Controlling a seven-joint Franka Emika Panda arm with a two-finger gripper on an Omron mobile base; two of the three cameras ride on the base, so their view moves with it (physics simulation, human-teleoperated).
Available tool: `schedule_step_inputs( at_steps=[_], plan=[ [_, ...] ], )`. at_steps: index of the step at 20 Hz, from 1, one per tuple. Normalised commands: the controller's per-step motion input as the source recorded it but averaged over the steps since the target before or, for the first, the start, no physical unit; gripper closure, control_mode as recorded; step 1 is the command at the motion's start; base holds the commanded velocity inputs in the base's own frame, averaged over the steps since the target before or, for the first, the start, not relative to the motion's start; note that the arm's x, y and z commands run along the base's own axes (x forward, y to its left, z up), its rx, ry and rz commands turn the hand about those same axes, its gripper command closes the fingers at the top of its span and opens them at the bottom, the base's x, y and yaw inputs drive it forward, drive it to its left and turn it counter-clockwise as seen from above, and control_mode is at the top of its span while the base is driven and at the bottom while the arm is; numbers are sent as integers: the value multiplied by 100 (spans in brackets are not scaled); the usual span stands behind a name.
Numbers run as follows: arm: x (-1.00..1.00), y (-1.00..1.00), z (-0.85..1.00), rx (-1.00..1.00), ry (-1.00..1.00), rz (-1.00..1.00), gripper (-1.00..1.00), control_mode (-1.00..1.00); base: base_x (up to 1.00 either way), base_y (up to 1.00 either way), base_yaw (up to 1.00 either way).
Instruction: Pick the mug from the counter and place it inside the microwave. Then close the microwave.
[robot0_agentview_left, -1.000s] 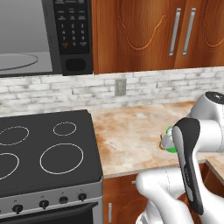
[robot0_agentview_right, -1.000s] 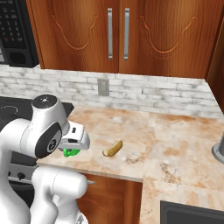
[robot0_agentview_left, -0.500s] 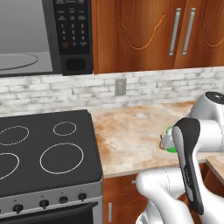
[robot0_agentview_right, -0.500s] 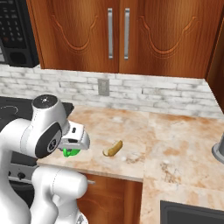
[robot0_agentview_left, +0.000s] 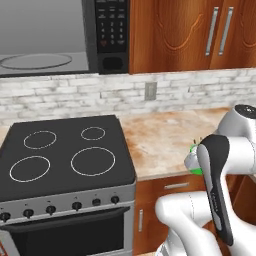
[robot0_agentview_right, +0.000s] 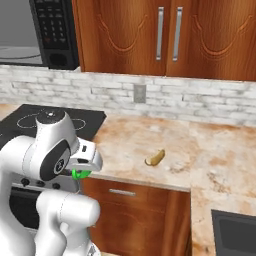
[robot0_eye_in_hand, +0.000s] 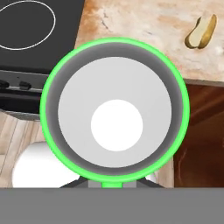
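The claw (robot0_agentview_right: 80, 172) grips the small bright green cylindrical mug (robot0_eye_in_hand: 114, 114), lifted off the beige marbled stone surface (robot0_agentview_right: 150, 145), its pale inside empty. Beyond the claw a small brown-and-yellow food item (robot0_agentview_right: 155, 158) lies on that surface. Up to its left, the large black microwave (robot0_agentview_left: 111, 35) stands open, empty but for its round glass turntable (robot0_agentview_left: 35, 61).

My arm is glossy white, built of fat rounded shell segments with a domed grey-black cap (robot0_agentview_right: 49, 116) on top of one joint. A long dark grey strip (robot0_agentview_left: 218, 192) runs down one link, and dark bands ring the joints.
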Motion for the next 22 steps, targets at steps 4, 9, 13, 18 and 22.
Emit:
schedule_step_inputs(
  at_steps=[4,9,13,18,22],
  plan=[
    [0,0,0,0,0,0,100,100,-3,45,11],
    [0,0,0,0,0,0,100,100,0,55,22],
    [0,0,0,0,0,0,100,100,1,58,30],
    [0,0,0,0,0,0,100,100,32,49,28],
    [0,0,0,0,0,0,100,100,44,50,16]
  ],
)
